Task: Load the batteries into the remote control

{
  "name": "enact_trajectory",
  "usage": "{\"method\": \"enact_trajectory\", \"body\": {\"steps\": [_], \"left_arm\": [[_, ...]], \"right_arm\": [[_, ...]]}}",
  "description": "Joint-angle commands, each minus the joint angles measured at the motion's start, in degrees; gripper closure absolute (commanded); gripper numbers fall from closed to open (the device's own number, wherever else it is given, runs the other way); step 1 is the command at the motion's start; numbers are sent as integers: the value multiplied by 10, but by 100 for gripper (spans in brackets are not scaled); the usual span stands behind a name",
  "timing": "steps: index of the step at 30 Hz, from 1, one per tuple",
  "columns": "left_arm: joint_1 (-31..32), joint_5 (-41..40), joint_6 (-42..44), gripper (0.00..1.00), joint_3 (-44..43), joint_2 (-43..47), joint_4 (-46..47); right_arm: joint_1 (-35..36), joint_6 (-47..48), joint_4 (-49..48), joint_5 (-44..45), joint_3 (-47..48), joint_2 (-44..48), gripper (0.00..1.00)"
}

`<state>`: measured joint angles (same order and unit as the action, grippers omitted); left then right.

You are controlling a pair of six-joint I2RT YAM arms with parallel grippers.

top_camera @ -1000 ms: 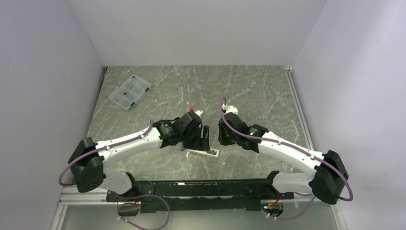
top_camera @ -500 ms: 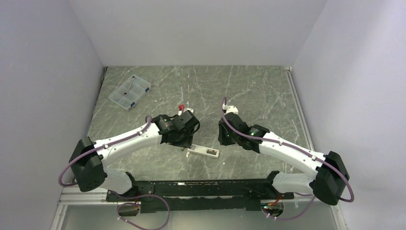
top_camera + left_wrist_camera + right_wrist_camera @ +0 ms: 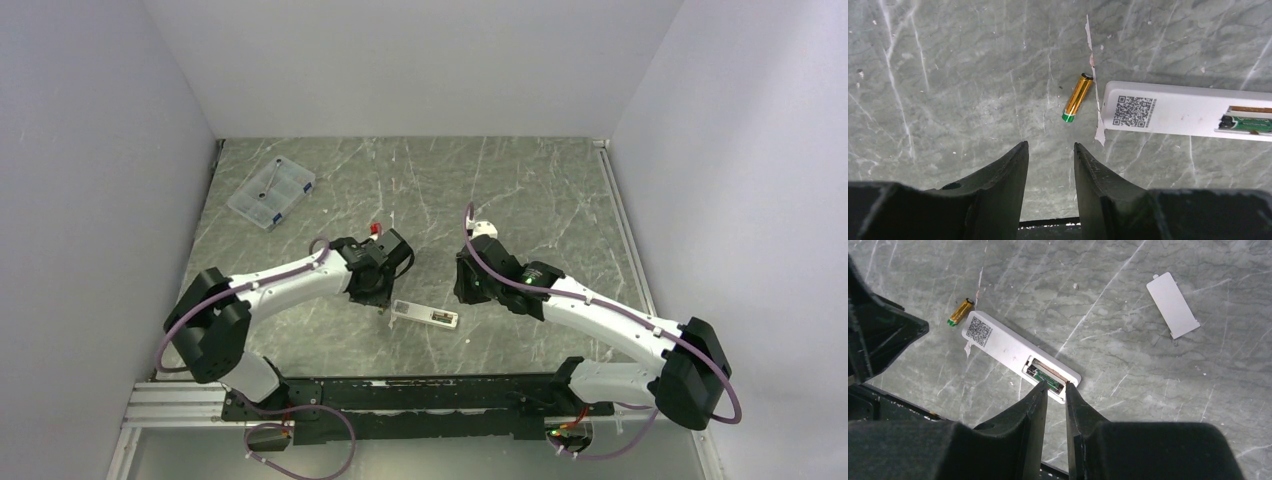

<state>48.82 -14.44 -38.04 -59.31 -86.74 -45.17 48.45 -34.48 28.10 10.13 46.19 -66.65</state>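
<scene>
The remote control (image 3: 425, 315) lies face down on the table, its QR label up and its battery bay uncovered. In the right wrist view a dark green battery (image 3: 1045, 375) sits in the bay of the remote control (image 3: 998, 342). The copper-orange battery (image 3: 1078, 97) lies loose on the table just off the end of the remote control (image 3: 1178, 114); it also shows in the right wrist view (image 3: 960, 311). My left gripper (image 3: 1050, 146) is open and empty, short of that battery. My right gripper (image 3: 1055, 386) hovers over the bay end, its jaws a narrow gap apart and holding nothing.
The small flat white cover piece (image 3: 1173, 305) lies apart, beyond the remote. A clear plastic compartment box (image 3: 271, 192) stands at the far left of the table. My left arm's black wrist (image 3: 873, 330) is close beside the remote's label end.
My left gripper has pulled back to the left, off the remote's left end, and now sits beside it. The remote and my right arm have stayed put.
</scene>
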Motion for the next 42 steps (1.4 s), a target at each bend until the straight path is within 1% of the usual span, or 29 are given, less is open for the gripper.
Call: {"method": "enact_trajectory", "body": {"steps": [1,12,23,29,42], "left_arm": [[-7,8,16,57,4,-26,37],[-14,23,26,59,-3,-81,65],[-15,44,23,60,-5,-100,86],[-21,45,27,59,-11,-110,93],[-26,43,36,60,-39,-146,97]], "right_arm": [[-3,3,-18,-2,-2,14,77],[-3,2,-18,-2,-4,21,77],[-3,-1,-18,-5,-9,25,77],[-3,-1,-16,-4,-8,28,77],[-3,-4,-12,-2,-11,36,77]]}}
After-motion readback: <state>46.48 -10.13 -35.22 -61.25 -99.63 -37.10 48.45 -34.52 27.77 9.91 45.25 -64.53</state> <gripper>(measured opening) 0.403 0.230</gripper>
